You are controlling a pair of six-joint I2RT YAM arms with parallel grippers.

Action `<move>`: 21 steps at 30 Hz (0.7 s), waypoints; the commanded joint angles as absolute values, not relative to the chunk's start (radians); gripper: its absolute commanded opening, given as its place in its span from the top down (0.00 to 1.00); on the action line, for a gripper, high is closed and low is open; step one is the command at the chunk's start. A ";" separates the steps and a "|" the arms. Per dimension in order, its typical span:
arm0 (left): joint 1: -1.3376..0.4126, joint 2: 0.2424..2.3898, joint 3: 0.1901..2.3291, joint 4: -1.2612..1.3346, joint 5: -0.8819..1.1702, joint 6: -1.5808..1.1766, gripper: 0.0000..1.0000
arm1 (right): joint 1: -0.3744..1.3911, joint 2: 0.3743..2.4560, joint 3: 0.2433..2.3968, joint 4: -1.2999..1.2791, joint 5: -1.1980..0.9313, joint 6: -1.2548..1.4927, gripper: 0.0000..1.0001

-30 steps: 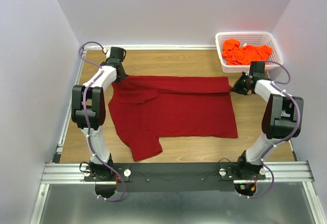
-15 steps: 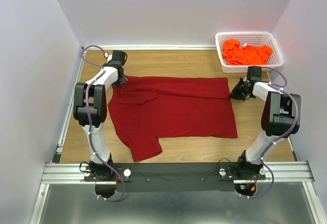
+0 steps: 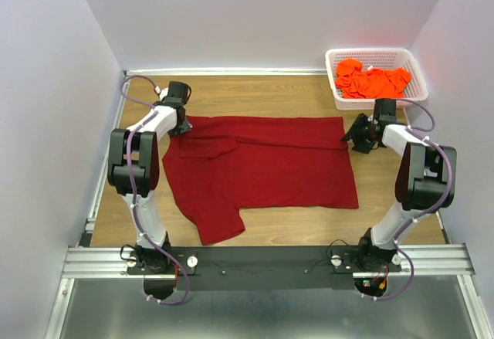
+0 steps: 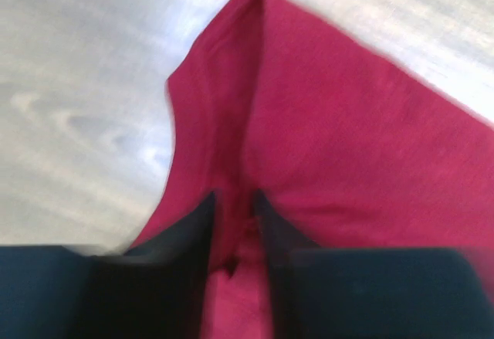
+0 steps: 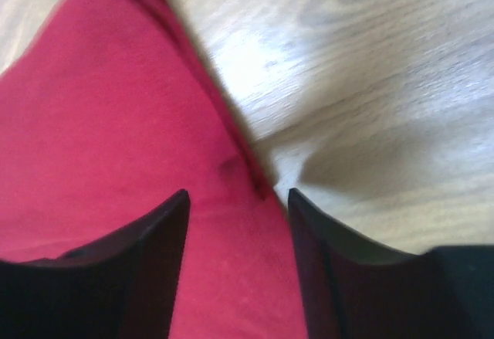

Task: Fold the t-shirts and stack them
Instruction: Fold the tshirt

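Right hand (image 5: 238, 194) has opened, dropping the 2 o'clock corner of the red shirt (image 3: 262, 169) onto the table (image 3: 255, 96). Left hand (image 4: 233, 198) is also letting go of the 10 o'clock corner, so the fold looks nearly laid.

You see one dark red shirt (image 3: 262, 161), one basket (image 3: 376, 53), two arms (left arm (image 3: 135, 157), right arm (image 3: 423, 173)), and uncountable heaped orange shirts (image 3: 374, 82).

no readable text, no labels, no brand marks, no numbers in any view
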State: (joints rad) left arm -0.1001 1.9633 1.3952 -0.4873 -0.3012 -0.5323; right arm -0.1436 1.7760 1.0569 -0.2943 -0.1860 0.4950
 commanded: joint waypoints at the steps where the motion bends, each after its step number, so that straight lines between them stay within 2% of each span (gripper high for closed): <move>1: -0.098 1.833 1.348 -0.476 -0.341 -0.586 0.50 | -0.100 1.672 1.071 -0.337 -0.135 0.488 0.34; 2: -0.100 1.812 1.316 -0.472 -0.347 -0.592 0.38 | -0.074 1.654 1.080 -0.345 -0.126 0.482 0.32; 3: -0.098 1.787 1.298 -0.459 -0.347 -0.595 0.33 | -0.058 1.645 1.088 -0.356 -0.106 0.479 0.31; 7: -0.109 1.654 1.209 -0.436 -0.354 -0.618 0.25 | 0.067 1.637 1.149 -0.362 -0.101 0.471 0.31; 12: -0.136 1.620 1.167 -0.381 -0.336 -0.618 0.26 | 0.165 1.730 1.219 -0.327 -0.161 0.488 0.35; 18: -0.175 1.709 1.198 -0.253 -0.278 -0.623 0.38 | 0.183 1.861 1.249 -0.253 -0.183 0.518 0.43; 21: -0.172 1.796 1.267 -0.236 -0.279 -0.614 0.42 | 0.183 1.910 1.259 -0.241 -0.170 0.512 0.44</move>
